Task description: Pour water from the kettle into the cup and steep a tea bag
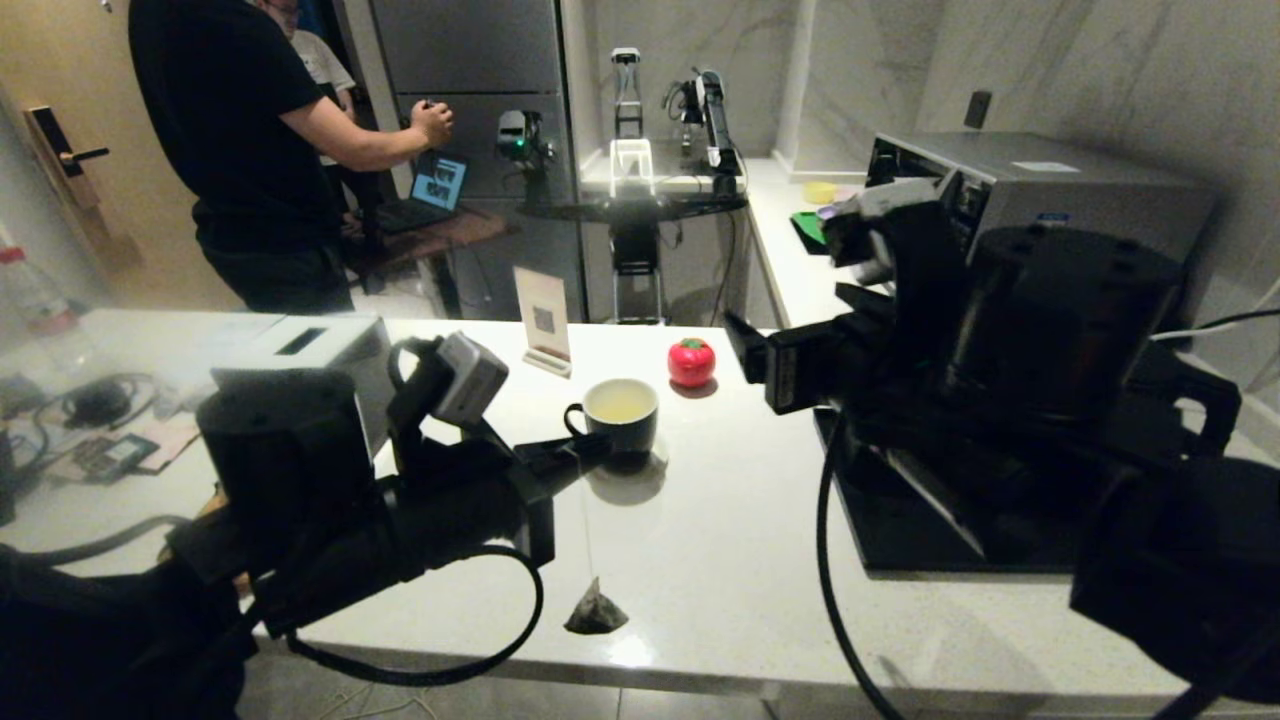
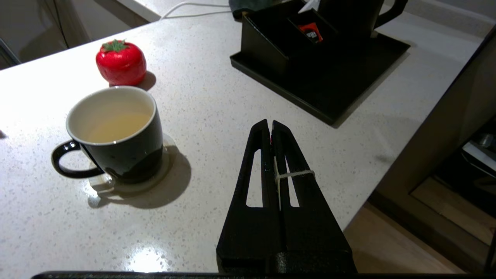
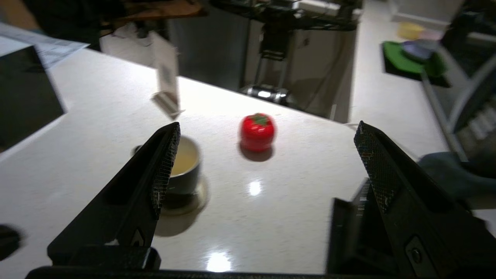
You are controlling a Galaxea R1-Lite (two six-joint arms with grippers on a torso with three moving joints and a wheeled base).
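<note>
The black cup [image 1: 620, 412] stands on a round coaster mid-counter and holds pale yellowish water [image 2: 116, 126]. My left gripper [image 1: 588, 452] hovers just in front of the cup [image 2: 116, 135], shut on the tea bag's white string [image 2: 294, 174], with a bit of red tag between its fingertips. The dark tea bag [image 1: 596, 608] hangs on that string near the counter's front edge. In the left wrist view the gripper [image 2: 270, 124] points past the cup. My right gripper [image 1: 765, 370] is open and empty to the right of the cup [image 3: 188, 166]. The kettle [image 2: 356, 15] stands on the black tray [image 2: 348, 77].
A red tomato-shaped object [image 1: 691, 361] sits behind the cup. A black compartment box [image 2: 271, 42] holds packets on the tray. A card stand [image 1: 543, 320] stands at the back, a white box [image 1: 300, 350] at left. A person [image 1: 250, 150] stands beyond the counter.
</note>
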